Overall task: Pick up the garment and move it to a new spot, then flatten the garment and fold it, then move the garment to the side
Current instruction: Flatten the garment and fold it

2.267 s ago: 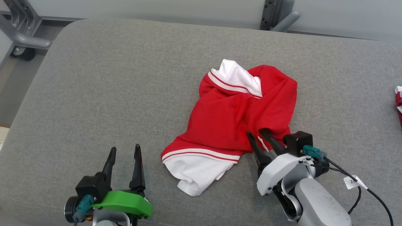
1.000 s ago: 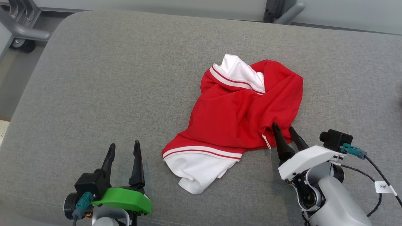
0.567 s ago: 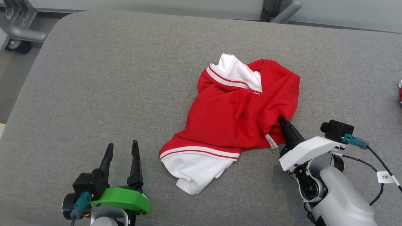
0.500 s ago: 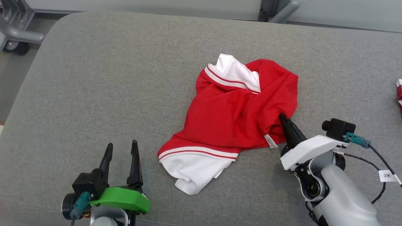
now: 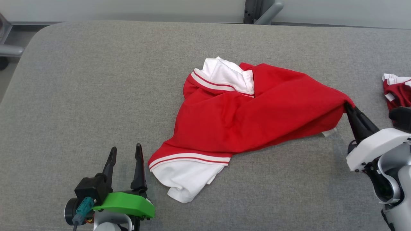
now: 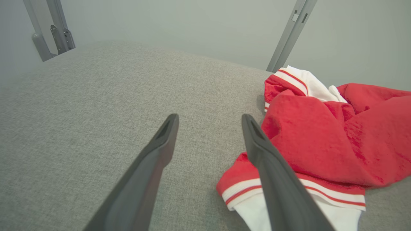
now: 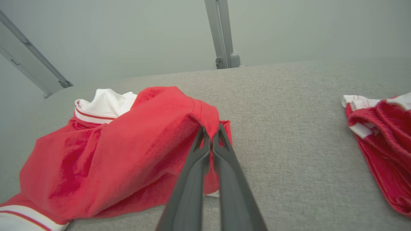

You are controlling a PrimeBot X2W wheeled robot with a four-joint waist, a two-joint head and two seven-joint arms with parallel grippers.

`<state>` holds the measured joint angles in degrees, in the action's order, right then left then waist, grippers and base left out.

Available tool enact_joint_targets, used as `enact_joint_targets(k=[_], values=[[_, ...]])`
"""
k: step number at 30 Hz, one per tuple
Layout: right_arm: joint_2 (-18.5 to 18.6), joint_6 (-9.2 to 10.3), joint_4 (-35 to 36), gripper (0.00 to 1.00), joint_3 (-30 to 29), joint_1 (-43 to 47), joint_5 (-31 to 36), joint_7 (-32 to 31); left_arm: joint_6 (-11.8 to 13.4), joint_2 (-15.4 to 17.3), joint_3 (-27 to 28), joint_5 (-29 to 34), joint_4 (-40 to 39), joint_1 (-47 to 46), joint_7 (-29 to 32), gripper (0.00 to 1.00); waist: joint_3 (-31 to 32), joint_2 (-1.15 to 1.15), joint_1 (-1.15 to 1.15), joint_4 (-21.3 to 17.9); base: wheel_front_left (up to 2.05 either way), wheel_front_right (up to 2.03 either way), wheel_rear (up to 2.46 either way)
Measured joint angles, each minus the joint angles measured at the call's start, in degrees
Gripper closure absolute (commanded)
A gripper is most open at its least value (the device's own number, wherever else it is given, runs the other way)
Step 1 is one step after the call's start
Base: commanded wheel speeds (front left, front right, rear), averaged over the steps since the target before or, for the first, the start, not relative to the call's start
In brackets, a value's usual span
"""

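The red garment [image 5: 244, 118], stretched leftward across the frame, is clamped mid-right by the right gripper [image 5: 347, 106]; the left gripper [image 5: 126, 148] is spread, lower left.

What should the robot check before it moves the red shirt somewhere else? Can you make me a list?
1. Is the right gripper pinched shut on the red garment? Ok, it grips one red edge.
2. Is the garment up off the grey cushion? Not ok: only the pinched edge is raised, and the rest lies on the cushion.
3. Is the left gripper open and free to help? Ok, it holds nothing.
4. Is the way to the right free? Not ok: a second red garment lies close beside the right gripper.
5. Is enough cloth inside the pinch to hold? Cannot tell.
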<state>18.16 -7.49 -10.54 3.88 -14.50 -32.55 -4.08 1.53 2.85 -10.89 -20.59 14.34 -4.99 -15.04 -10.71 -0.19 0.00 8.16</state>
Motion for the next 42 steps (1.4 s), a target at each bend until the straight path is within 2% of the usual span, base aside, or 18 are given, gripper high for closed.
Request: enact_joint_targets(k=[3, 6, 10, 15, 23, 24, 25, 26, 34, 42], values=[[0.05, 0.0, 5.43, 1.0, -4.42, 3.01, 5.81, -5.83, 0.01, 0.0, -0.25, -0.01, -0.09, 0.01, 0.0, 0.0, -0.06, 0.0, 0.0, -0.21, 0.0, 0.0, 0.0], [-1.69, -0.02, 10.35, 1.0, -7.99, 5.76, 11.37, -10.37, 0.0, 0.0, -0.66, -0.22, -0.09, -0.01, 0.0, 0.0, -0.15, 0.0, 0.0, 0.22, 0.0, 0.0, 0.0], [-4.78, -0.01, 11.68, 1.0, -10.79, 6.44, 16.37, -13.62, 0.0, 0.0, -0.93, -0.27, 0.11, -0.05, 0.0, 0.0, -0.38, 0.0, 0.0, 1.1, 0.0, 0.0, 0.0], [-6.5, -0.01, 2.87, 1.0, -10.34, 3.37, 19.71, -13.7, -0.29, 0.0, -1.36, -0.22, 0.55, -0.4, 0.0, 0.0, -0.75, 0.0, 0.0, 2.27, 0.0, 0.0, 0.0], [-6.54, -0.01, -15.48, 1.0, -10.18, -8.29, 23.66, -7.08, -0.59, 0.0, -1.41, 0.53, 1.03, -0.9, 0.0, 0.0, -1.33, 0.0, 0.0, 3.58, 0.0, 0.0, 0.0], [-6.47, -0.01, -17.51, 0.95, -10.42, -9.77, 24.38, -6.0, -0.62, 0.0, -1.42, 0.57, 1.12, -0.9, 0.0, 0.0, -1.36, 0.0, 0.0, 3.69, 0.0, 0.0, 0.0], [-6.59, -0.01, -19.23, 0.58, -10.9, -10.98, 25.13, -4.33, -0.81, 0.0, -1.42, 0.58, 1.19, -0.9, 0.0, 0.0, -1.37, 0.0, 0.0, 3.77, 0.0, 0.0, 0.0], [-6.62, -0.01, -20.78, 0.0, -10.89, -12.0, 26.06, -2.99, -0.89, 0.0, -1.38, 0.59, 1.24, -0.9, 0.0, 0.0, -1.35, 0.0, 0.0, 3.83, 0.0, 0.0, 0.0], [-7.71, -0.01, -27.27, 0.0, -10.51, -15.35, 27.33, 4.82, -0.94, 0.0, -1.63, 0.99, 1.55, -0.82, 0.0, 0.0, -0.8, 0.0, 0.0, 2.78, 0.0, 0.0, 0.0], [-7.61, -0.01, -23.2, 0.0, -11.37, -12.23, 25.58, 10.2, -0.86, 0.0, -2.05, 0.73, 1.51, -0.64, 0.0, 0.0, -0.1, 0.0, 0.0, -0.03, 0.0, 0.0, 0.0]])
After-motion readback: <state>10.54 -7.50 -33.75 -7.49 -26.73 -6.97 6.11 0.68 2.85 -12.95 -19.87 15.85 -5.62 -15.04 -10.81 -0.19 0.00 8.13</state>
